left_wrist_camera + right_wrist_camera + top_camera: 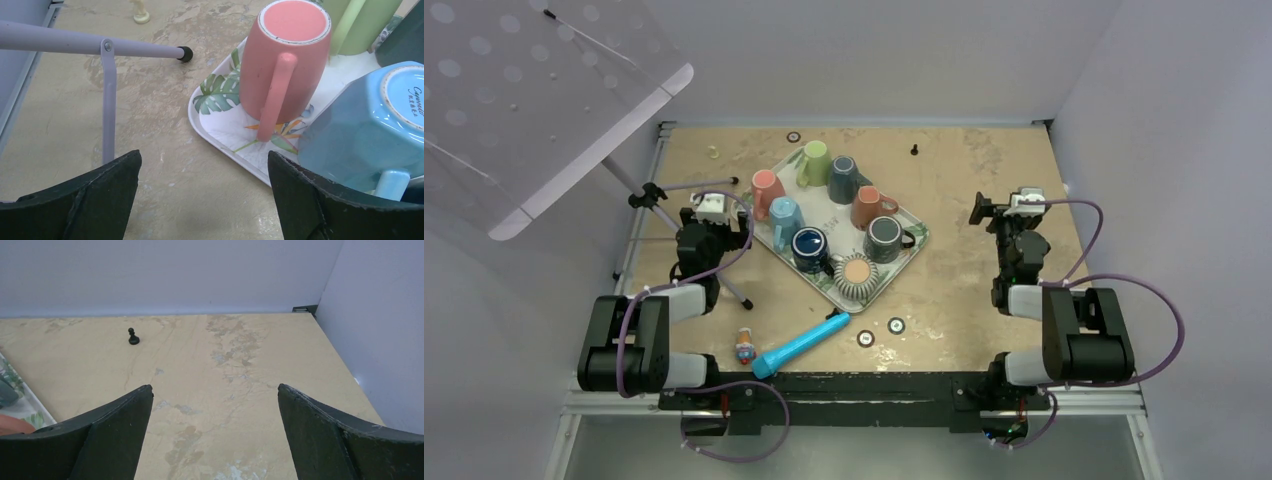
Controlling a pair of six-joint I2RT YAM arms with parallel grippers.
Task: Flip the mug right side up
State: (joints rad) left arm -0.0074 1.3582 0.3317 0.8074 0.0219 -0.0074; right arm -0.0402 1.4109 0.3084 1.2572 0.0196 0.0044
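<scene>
Left pincer (204, 157) hangs low over the worktop (150, 125) with its jaws spread wide and nothing between them. It sits just beside the near-left rim of a leaf-print tray (197, 107) and points toward the far edge.

The tray lies at an angle around the middle of the worktop, a little left of centre, and carries several mugs. Closest to this pincer is a pink mug (285, 65). It stands mouth down on the tray's left part with its flat base facing up, so its long axis is vertical. Its handle points back toward the pincer. Just to its right a light blue mug (360, 130) is also mouth down, its printed base up and its handle toward the near edge. Neither mug is touched.

The left arm is folded, its elbow back by the near edge and its forearm reaching forward. A grey tripod leg (90, 45) crosses the worktop to its left.

The right pincer (215, 390) is likewise wide open and empty. It is held over bare worktop by the right edge, well apart from the tray, on a folded arm aimed at the far right corner.
</scene>
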